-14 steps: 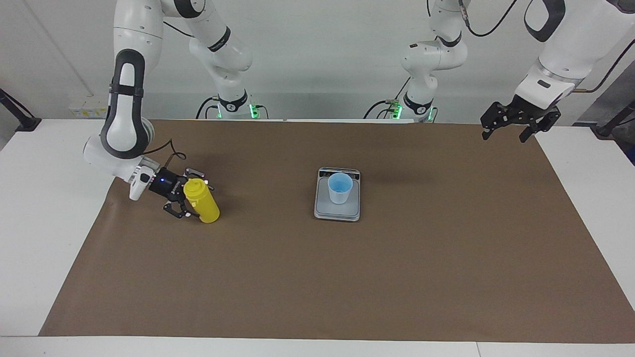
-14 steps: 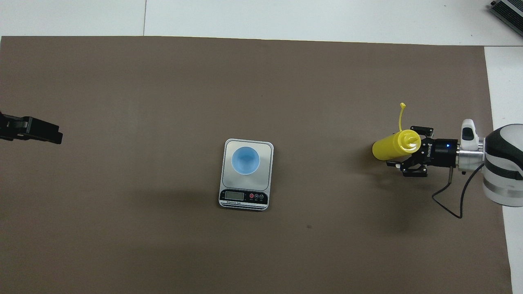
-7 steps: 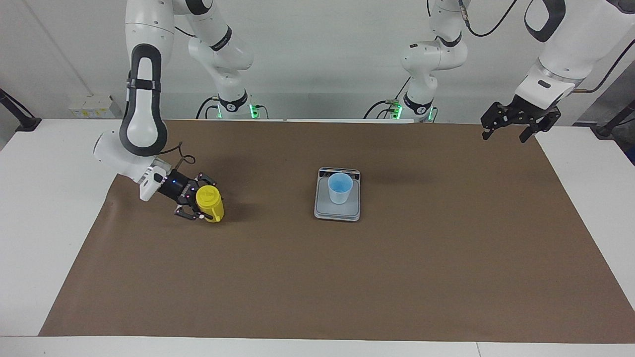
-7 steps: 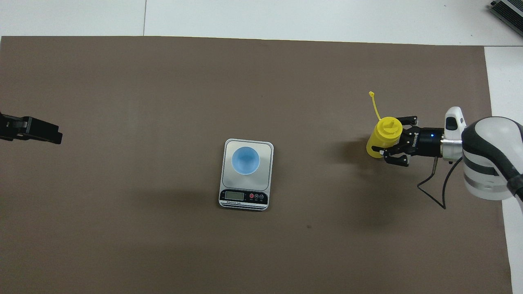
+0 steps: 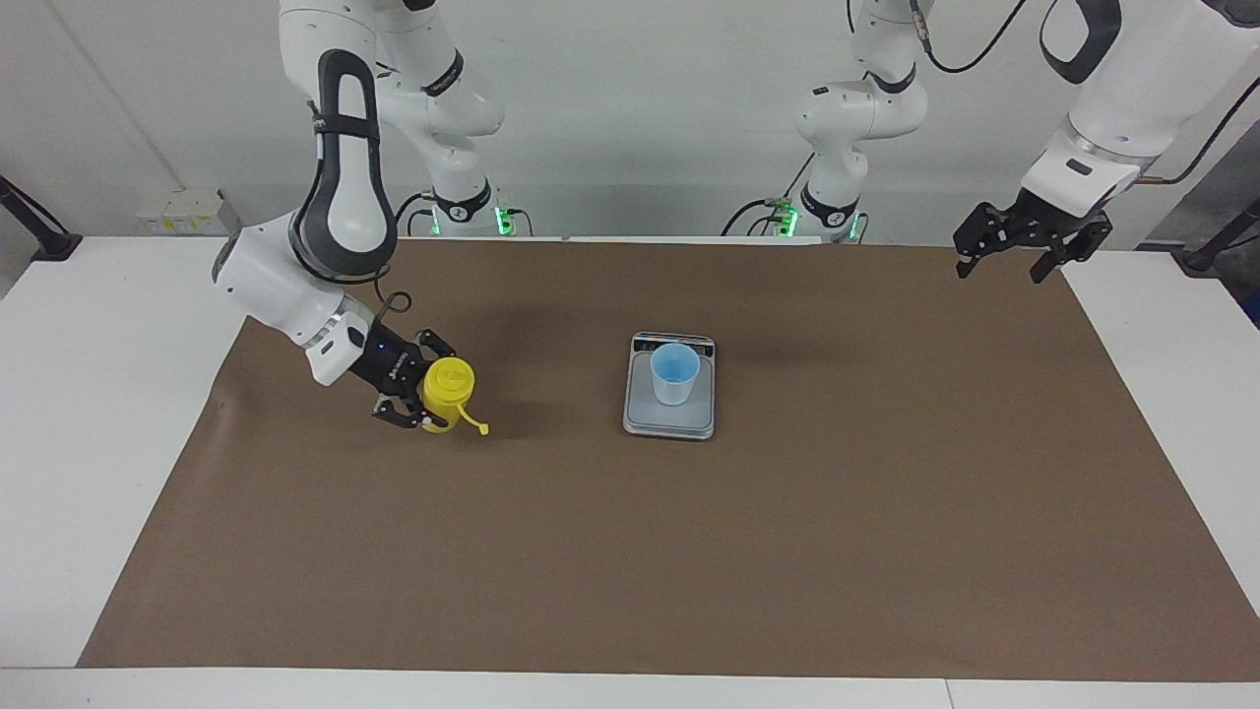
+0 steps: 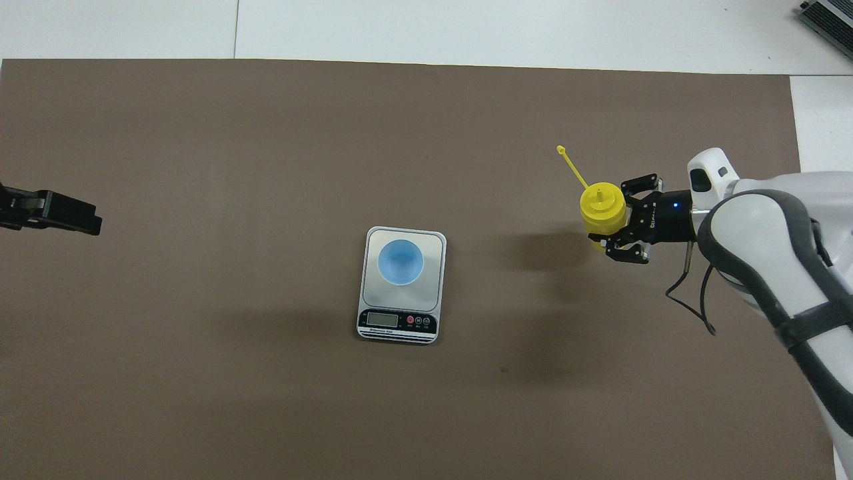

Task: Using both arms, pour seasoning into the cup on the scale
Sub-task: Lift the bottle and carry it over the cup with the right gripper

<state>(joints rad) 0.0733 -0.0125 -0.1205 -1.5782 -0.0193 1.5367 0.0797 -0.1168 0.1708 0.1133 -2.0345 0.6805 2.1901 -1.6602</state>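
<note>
The right gripper (image 5: 418, 396) is clamped around a yellow squeeze bottle (image 5: 448, 386), holding it by its side toward the right arm's end of the brown mat (image 5: 689, 551). The bottle stands about upright in the grip, and from above its cone nozzle points up at the camera. Its small cap (image 6: 561, 149) dangles on a thin strap that sticks out from the bottle top, away from the gripper. Whether the bottle's base touches the mat cannot be told. Well apart from this gripper, toward the middle of the mat, a pale blue cup (image 5: 675, 373) stands upright on the plate of a grey scale (image 5: 669, 418), whose dark display strip is on the edge nearer the robots. The left gripper (image 5: 1014, 258) waits with its fingers spread open and empty, above the mat's edge at the left arm's end.
</note>
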